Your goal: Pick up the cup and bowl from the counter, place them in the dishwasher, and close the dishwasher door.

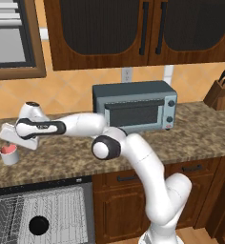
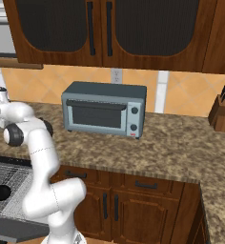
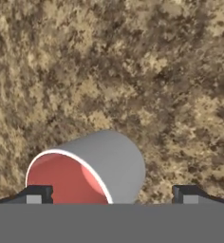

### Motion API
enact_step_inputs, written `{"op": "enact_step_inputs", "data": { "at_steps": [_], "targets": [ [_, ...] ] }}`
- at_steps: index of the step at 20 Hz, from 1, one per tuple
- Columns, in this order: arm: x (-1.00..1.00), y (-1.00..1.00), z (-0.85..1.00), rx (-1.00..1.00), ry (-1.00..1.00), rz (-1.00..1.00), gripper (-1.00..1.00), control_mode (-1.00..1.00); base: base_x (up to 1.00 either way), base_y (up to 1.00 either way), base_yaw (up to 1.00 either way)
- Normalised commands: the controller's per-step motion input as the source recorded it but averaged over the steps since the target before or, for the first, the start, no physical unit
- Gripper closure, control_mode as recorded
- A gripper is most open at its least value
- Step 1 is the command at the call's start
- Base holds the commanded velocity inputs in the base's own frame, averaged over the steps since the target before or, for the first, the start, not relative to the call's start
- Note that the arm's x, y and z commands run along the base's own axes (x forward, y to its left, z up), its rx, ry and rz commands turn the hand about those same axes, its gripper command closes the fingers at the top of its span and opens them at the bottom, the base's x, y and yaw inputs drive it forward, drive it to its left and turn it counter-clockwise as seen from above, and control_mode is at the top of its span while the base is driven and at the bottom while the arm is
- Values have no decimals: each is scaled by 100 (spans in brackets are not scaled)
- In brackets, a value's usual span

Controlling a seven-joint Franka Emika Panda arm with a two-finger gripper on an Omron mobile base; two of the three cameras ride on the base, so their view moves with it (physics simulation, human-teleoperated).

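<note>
Speckled brown granite runs the length of the tabletop point(image 1: 200, 136), and the toaster oven point(image 1: 134, 106) sits on it toward the back wall. Well to the left of the oven, near the tabletop's front edge, the cup point(image 1: 9, 153) stands with its pink-red inside showing at the rim. The white arm stretches left from in front of the oven, and the pincer point(image 1: 7, 141) sits right at the cup's top. From the hand view, the cup point(image 3: 92, 166) lies between the two dark fingertips point(image 3: 35, 194), which stand wide apart, one at each side; I cannot tell whether they touch it, so the pincer looks released, not clenched. Below the tabletop, left of the oven, the dishwasher point(image 1: 43, 212) is open with its white wire rack pulled out, and the bowl point(image 1: 38, 225) rests in that rack. A knife block point(image 1: 220, 91) stands far right of the oven.
</note>
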Motion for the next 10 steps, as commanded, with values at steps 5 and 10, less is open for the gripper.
{"op": "enact_step_inputs", "data": {
  "at_steps": [5,10],
  "targets": [
    [0,10,-25,0,1,0,-100,-100,0,0,0],
    [0,0,-29,0,1,0,-100,-100,0,0,0]
  ]
}}
